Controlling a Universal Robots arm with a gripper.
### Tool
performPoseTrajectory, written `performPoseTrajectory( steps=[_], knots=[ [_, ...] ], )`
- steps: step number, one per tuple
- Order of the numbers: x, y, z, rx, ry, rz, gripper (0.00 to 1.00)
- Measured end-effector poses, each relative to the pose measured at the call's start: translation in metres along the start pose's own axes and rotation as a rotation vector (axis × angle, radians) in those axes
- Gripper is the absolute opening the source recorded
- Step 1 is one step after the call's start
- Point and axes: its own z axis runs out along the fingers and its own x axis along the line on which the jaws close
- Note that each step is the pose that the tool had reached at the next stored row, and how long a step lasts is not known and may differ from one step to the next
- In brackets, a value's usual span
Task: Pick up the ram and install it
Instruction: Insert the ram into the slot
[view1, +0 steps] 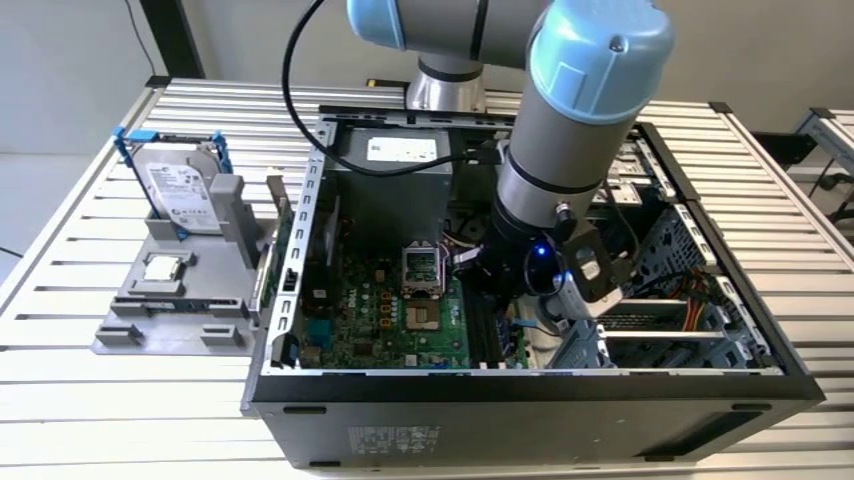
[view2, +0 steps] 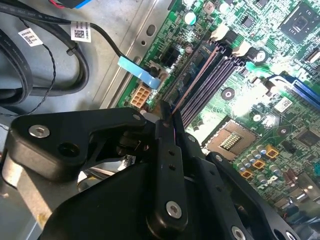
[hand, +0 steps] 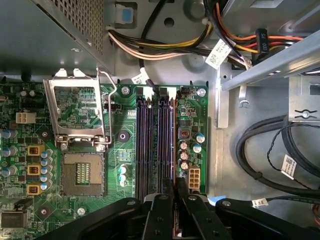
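Inside the open black computer case (view1: 534, 385) on the slatted metal counter (view1: 80, 250), the black end effector (view2: 167, 122) has its fingers pinched on the ram (view2: 192, 82), a thin dark stick held edge-down over the outermost memory slot (hand: 167, 145). Green motherboard (hand: 125, 150) capacitors and black cables (hand: 260, 150) crowd one side; neighbouring slots lie open.

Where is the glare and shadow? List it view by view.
Second wrist view: hard white glare washes out the motherboard beside the memory slots; the ram, pinched in the gripper, shows as a thin lit edge. First wrist view: even light, no hotspot. Exterior view: blue glow at the wrist, case interior shadowed under the arm.
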Motion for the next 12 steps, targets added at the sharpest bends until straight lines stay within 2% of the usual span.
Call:
performPoseTrajectory(
  steps=[4, 7, 12],
  knots=[
    [0.0, -0.0001, 0.0022, 0.0012, 0.0031, 0.0, 0.0],
    [-0.0001, -0.0003, 0.0025, 0.001, 0.0093, 0.0, 0.0],
    [-0.0024, -0.001, 0.0024, 0.0015, 0.0282, 0.004, 0.0]
  ],
)
